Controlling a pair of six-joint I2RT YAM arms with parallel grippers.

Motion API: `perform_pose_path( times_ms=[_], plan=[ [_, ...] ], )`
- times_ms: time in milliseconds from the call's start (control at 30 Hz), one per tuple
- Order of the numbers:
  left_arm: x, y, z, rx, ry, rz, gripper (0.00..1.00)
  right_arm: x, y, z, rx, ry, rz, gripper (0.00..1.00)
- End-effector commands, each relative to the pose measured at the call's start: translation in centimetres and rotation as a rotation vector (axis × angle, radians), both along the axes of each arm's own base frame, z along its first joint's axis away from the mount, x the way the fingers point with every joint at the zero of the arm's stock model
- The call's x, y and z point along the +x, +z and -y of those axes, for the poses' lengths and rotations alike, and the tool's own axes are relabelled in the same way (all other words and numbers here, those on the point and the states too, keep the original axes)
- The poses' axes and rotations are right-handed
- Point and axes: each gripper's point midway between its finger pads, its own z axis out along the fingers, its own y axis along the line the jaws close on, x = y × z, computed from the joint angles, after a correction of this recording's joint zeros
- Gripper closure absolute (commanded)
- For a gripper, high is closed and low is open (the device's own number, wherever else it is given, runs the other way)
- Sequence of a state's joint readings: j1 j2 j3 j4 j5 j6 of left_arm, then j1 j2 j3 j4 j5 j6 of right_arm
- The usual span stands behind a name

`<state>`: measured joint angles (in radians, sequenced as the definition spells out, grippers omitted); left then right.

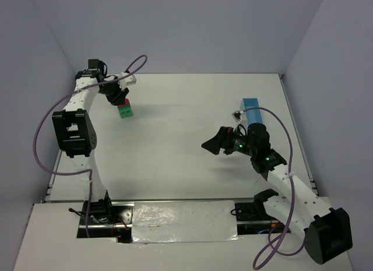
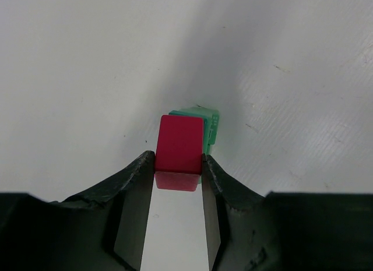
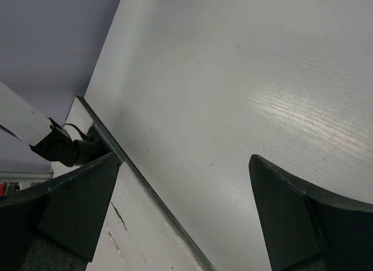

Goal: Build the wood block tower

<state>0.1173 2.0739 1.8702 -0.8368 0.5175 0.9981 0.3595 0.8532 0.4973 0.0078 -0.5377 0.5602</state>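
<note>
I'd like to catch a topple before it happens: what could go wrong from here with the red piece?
1. In the left wrist view the red block is not centred over the green blocks, which peek out on one side, so it may land off-centre and slide off.
2. The left gripper pinches the red block close above the stack; opening could nudge the green blocks over.

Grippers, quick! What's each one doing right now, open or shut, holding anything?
Left gripper: shut on the red block, just over the green blocks.
Right gripper: open, holding nothing.
</note>
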Motion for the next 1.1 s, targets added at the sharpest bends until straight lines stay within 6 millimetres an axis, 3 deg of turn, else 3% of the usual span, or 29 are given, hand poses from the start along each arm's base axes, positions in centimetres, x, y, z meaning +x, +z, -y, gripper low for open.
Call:
perform_pose_path(
  times_ms=[0, 267, 467, 567, 600, 633, 667, 733, 833, 867, 933, 967, 1033, 1067],
  plan=[
    [0.3, 0.0, -0.1, -0.025, 0.013, -0.001, 0.52, 0.2, 1.0, -0.2, 0.022, 0.014, 0.051, 0.00],
    [0.5, 0.6, -0.6, -0.033, 0.058, 0.006, 0.42, 0.1, 0.9, -0.4, 0.027, 0.025, 0.048, 0.00],
    [0.7, 1.5, -0.4, -0.057, 0.070, 0.018, 0.41, 0.1, 1.0, -0.3, 0.027, 0.026, 0.052, 0.00],
    [1.0, 4.0, -0.2, -0.080, 0.080, 0.066, 0.40, 0.2, 0.9, -0.4, 0.027, 0.026, 0.051, 0.00],
    [0.9, 5.9, 0.0, -0.091, 0.087, 0.102, 0.39, 0.2, 0.9, -0.4, 0.025, 0.026, 0.051, 0.00],
    [0.9, 7.0, 0.2, -0.097, 0.083, 0.128, 0.01, 0.2, 0.8, -0.3, 0.024, 0.023, 0.049, 0.00],
    [0.5, 9.5, 0.4, -0.104, 0.083, 0.179, 0.00, 0.2, 0.8, -0.3, 0.023, 0.023, 0.051, 0.00],
    [0.0, 11.7, 0.5, -0.106, 0.099, 0.229, 0.00, 0.3, 0.7, -0.3, 0.018, 0.022, 0.052, 0.00],
    [-1.0, 17.0, 0.0, -0.116, 0.204, 0.362, 0.01, 0.9, 0.7, 0.3, -0.010, -0.019, 0.063, 0.00],
    [-1.7, 20.4, 0.0, -0.162, 0.273, 0.435, 0.00, 1.0, 0.8, 0.5, -0.020, -0.031, 0.072, 0.00],
    [-2.3, 21.8, -1.5, -0.195, 0.460, 0.471, 0.00, 1.4, 0.9, 1.1, -0.048, -0.062, 0.088, 0.00],
    [-3.4, 23.7, -1.7, -0.282, 0.568, 0.502, 0.00, 2.0, 0.9, 1.7, -0.069, -0.106, 0.101, 0.00],
    [-4.8, 24.8, -3.2, -0.326, 0.736, 0.521, 0.00, 2.5, 1.0, 2.8, -0.116, -0.168, 0.098, 0.00],
    [-6.7, 26.5, -3.1, -0.411, 0.814, 0.533, 0.01, 3.5, 1.2, 4.2, -0.163, -0.251, 0.122, 0.00]
  ],
)
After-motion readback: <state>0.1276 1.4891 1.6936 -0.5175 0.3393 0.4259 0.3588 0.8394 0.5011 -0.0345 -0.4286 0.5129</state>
